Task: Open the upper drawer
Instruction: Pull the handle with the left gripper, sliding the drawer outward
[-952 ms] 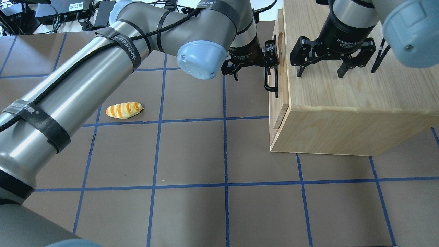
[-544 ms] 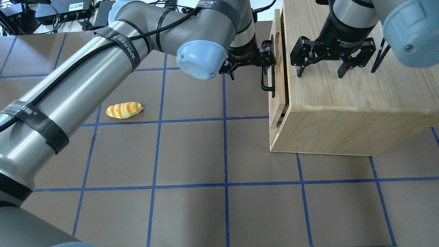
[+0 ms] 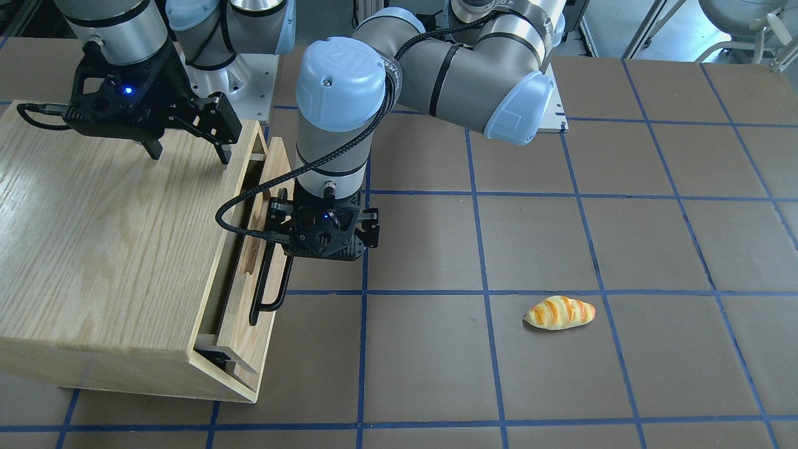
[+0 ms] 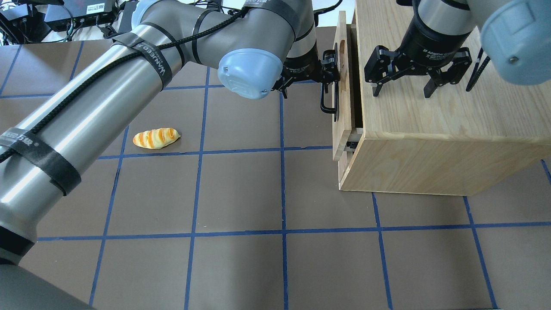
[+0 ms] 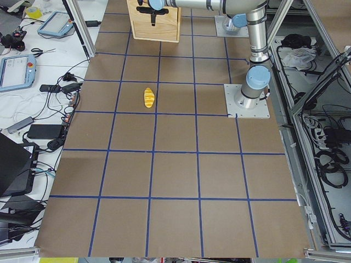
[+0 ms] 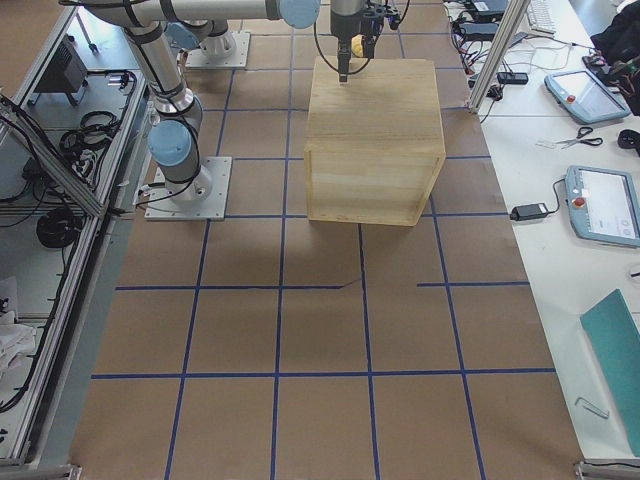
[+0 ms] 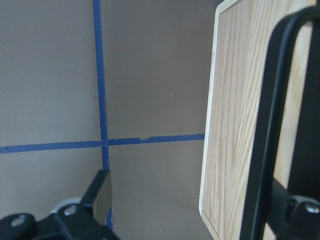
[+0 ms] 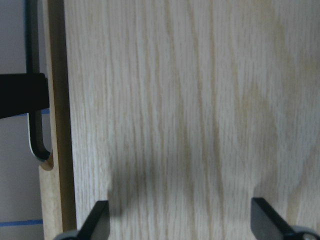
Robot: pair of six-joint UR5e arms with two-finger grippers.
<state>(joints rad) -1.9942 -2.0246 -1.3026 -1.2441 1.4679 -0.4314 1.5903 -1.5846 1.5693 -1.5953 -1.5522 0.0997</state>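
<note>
A brown counter [image 4: 241, 193] taped into squares with blue lines fills the overhead view, with cables and electronics along its far edge. An oak-grain cabinet [image 4: 430, 129] stands on it. The upper drawer [image 4: 341, 125] sits a little way out of the cabinet's face, with a dark gap between its pale front panel and the casing. The left tool [image 4: 329, 71] touches the drawer's black bar handle [image 4: 322, 98]. The right tool [image 4: 402, 93] is over the cabinet's top, spread wide, its fingertips at or just above the wood. A bread roll [image 4: 156, 138] lies well apart from the cabinet, out on the drawer side.

In the front-facing view the drawer juts from the cabinet, and dark hardware shows in the gap at the cabinet's near corner. The left tool sits against the handle.

In the exterior left view the cabinet is at the counter's far end, and both tools are too small to judge.

In the exterior right view a plain side of the cabinet faces the camera, the drawer is hidden behind it, and the right tool is above the top.

The left wrist view shows the handle bar in front of the pale panel. One finger is tucked behind the bar and the other is well away from it, so the left tool is agape and hooked on the handle, not clamped.

In the right wrist view the cabinet's top grain fills the frame, with two fingertips far apart at the lower corners.
</note>
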